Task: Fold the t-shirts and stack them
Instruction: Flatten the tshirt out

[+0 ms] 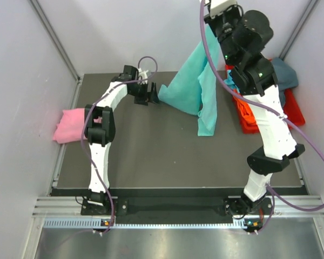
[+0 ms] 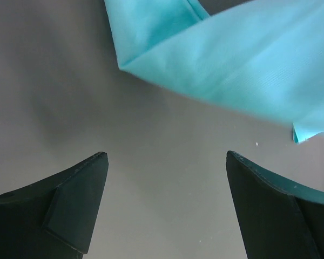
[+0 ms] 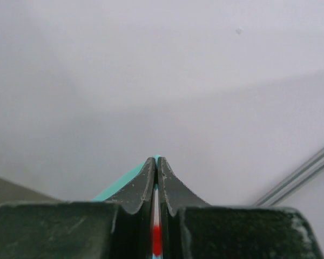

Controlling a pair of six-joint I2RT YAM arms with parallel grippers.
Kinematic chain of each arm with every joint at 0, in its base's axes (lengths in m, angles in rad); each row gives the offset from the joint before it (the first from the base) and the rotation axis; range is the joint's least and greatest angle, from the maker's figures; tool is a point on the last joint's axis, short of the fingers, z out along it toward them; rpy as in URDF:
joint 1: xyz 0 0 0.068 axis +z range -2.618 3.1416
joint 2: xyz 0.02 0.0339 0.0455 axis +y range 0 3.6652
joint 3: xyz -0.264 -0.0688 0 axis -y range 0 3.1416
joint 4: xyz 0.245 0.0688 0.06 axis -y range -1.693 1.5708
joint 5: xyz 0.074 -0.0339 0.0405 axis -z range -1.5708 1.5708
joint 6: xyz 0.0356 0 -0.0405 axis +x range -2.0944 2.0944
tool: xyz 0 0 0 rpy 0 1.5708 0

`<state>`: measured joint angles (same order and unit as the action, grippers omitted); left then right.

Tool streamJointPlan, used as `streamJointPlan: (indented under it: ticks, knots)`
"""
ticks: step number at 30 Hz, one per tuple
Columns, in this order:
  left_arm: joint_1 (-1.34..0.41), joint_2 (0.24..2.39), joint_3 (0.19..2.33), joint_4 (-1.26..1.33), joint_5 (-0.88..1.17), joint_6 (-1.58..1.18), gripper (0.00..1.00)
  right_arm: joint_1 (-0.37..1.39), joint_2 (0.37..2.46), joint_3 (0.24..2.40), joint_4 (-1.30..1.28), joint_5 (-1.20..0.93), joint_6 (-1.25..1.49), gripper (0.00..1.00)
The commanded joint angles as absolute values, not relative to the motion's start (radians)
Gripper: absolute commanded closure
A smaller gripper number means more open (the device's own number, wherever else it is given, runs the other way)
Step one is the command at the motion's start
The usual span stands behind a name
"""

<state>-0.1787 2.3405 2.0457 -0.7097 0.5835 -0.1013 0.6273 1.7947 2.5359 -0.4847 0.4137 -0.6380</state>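
Observation:
A teal t-shirt (image 1: pixel 197 86) hangs in the air over the far middle of the table. My right gripper (image 1: pixel 211 12) is raised high at the top of the top view and is shut on the shirt's upper edge; a sliver of teal cloth (image 3: pixel 157 158) shows between its fingertips. My left gripper (image 1: pixel 154 93) is open and empty, low over the table just left of the shirt's lower left corner (image 2: pixel 151 59). A pink t-shirt (image 1: pixel 71 133) lies bunched at the table's left edge. Orange, light blue and dark grey-blue shirts (image 1: pixel 285 73) sit piled at the right.
A red plastic bin (image 1: pixel 294 110) stands at the table's right edge under the shirt pile. The dark table top (image 1: pixel 167 156) stretches between the arms. Grey walls close in the back and sides.

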Motion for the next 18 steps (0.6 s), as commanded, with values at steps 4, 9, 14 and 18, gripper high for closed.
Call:
streamJointPlan:
  ticks: [4, 9, 14, 18]
  knots:
    - [-0.181, 2.152, 1.941, -0.698, 0.581, -0.107, 0.07, 0.684, 1.766, 2.608, -0.236, 0.414, -0.799, 1.00]
    - [-0.195, 1.992, 1.839, -0.713, 0.623, -0.109, 0.07, 0.693, 1.773, 2.602, -0.209, 0.411, -0.822, 1.00]
    - [-0.306, 1.907, 1.795, -0.782, 0.559, 0.024, 0.05, 0.684, 1.792, 2.589, -0.228, 0.426, -0.796, 1.00]
    - [-0.423, 1.853, 1.767, -0.798, 0.424, 0.123, 0.05, 0.683, 1.819, 2.585, -0.311, 0.414, -0.709, 1.00]
